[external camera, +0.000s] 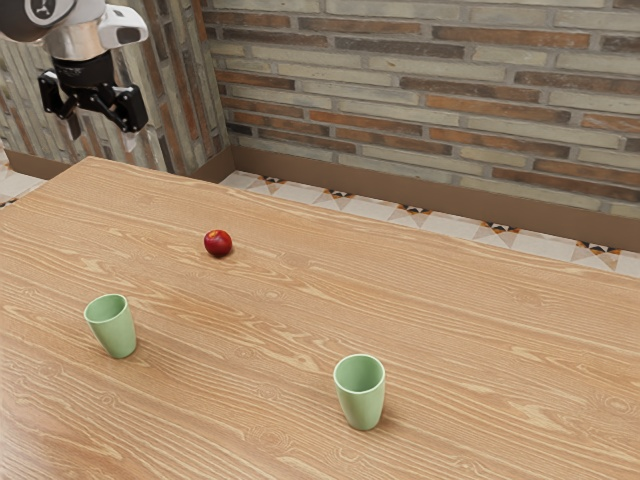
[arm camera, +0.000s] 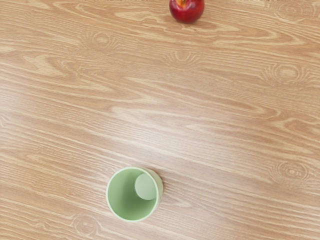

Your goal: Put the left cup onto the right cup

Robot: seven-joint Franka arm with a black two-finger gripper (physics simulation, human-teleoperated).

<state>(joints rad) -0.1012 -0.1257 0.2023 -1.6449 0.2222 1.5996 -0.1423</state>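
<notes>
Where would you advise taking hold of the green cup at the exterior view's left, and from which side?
Probably its rim, from straight above: the left cup stands upright with its mouth open and has no handle, so one finger can go inside the wall and one outside. The open gripper hangs high, well away from it, so that approach looks free.

Apple [arm camera: 186,10] cut by edge; arm [external camera: 70,30] above tool [external camera: 102,130] cropped at corner.
</notes>
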